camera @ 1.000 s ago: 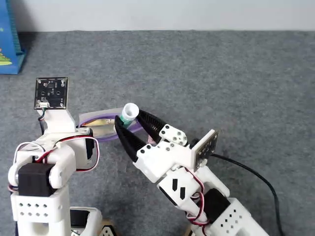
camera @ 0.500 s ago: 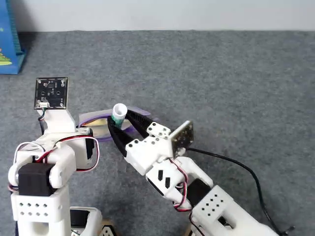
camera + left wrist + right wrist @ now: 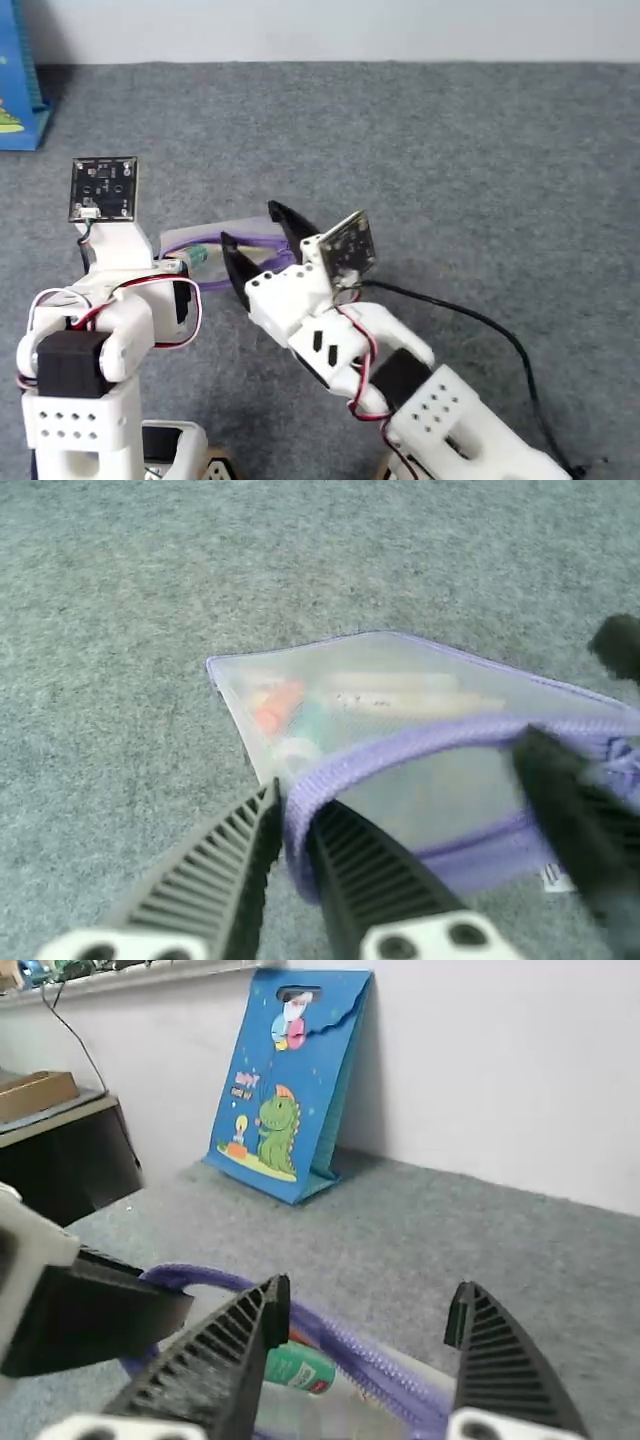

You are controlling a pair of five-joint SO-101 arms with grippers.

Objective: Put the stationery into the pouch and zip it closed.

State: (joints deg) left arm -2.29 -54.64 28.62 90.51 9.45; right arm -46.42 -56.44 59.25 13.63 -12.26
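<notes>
1. The left gripper [image 3: 292, 806] has its jaws clamped on the purple rim of the pouch [image 3: 400, 740], at the pouch's near-left end.
2. The pouch lies on the grey table [image 3: 450, 150], left of centre, between the two arms. Its mouth is unzipped, with the purple rim lifted at the held end.
3. The right gripper [image 3: 249, 226] hangs over the pouch's mouth with its jaws wide apart, holding nothing. One finger is on the far side of the rim and the other on the near side.
4. A green tube [image 3: 300, 1368] lies at the mouth, just beneath the rim – we see it between the right fingers.
5. Through the clear wall we see stationery inside – an orange piece [image 3: 277, 706] and pale, pencil-like sticks [image 3: 400, 692].
6. A blue gift bag [image 3: 290, 1080] stands at the far left, against the wall.
</notes>
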